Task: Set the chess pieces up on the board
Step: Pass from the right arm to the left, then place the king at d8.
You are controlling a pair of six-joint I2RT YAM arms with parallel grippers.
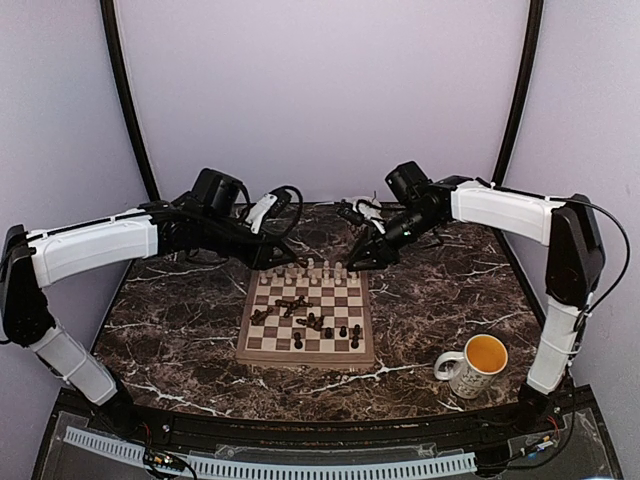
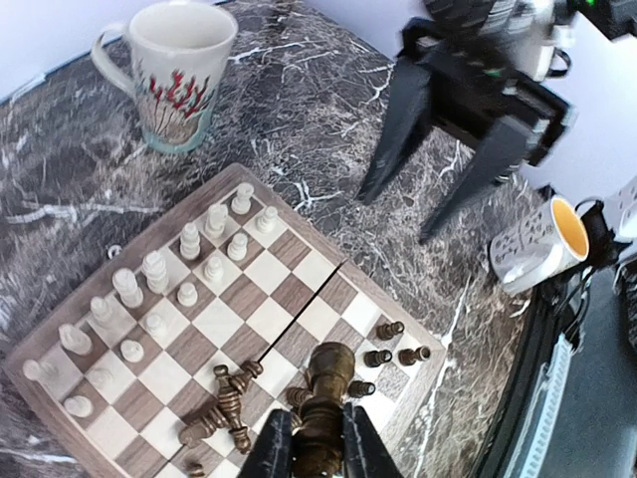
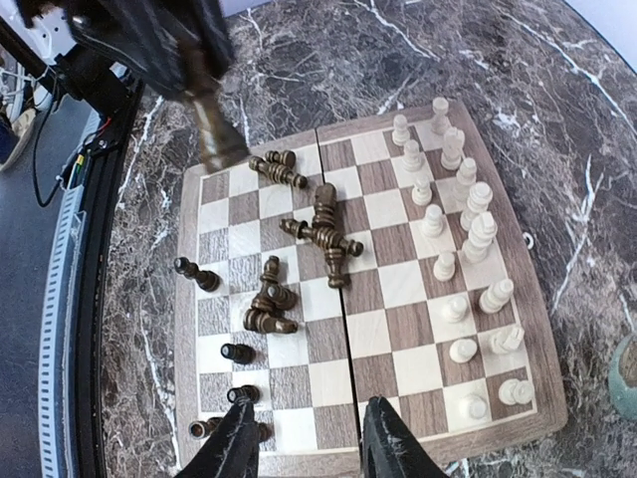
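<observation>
The board [image 1: 305,357] lies mid-table. Cream-white chess pieces [image 1: 305,270] stand in two rows along its far side. Several dark pieces [image 1: 295,308] lie toppled in the middle, and a few dark pawns [image 1: 350,332] stand near the front right corner. My left gripper [image 2: 318,450] is shut on a dark brown piece [image 2: 328,383] and hangs over the board's far left part [image 1: 270,260]. My right gripper [image 3: 314,448] is open with nothing between its fingers. It hovers above the board's far right edge [image 1: 363,260], close to the white pieces.
A white mug with a yellow inside [image 1: 475,365] stands on the marble, front right of the board. A second mug with a red plant pattern [image 2: 174,75] stands beyond the board's far side. The two grippers hang close together above the board's far half.
</observation>
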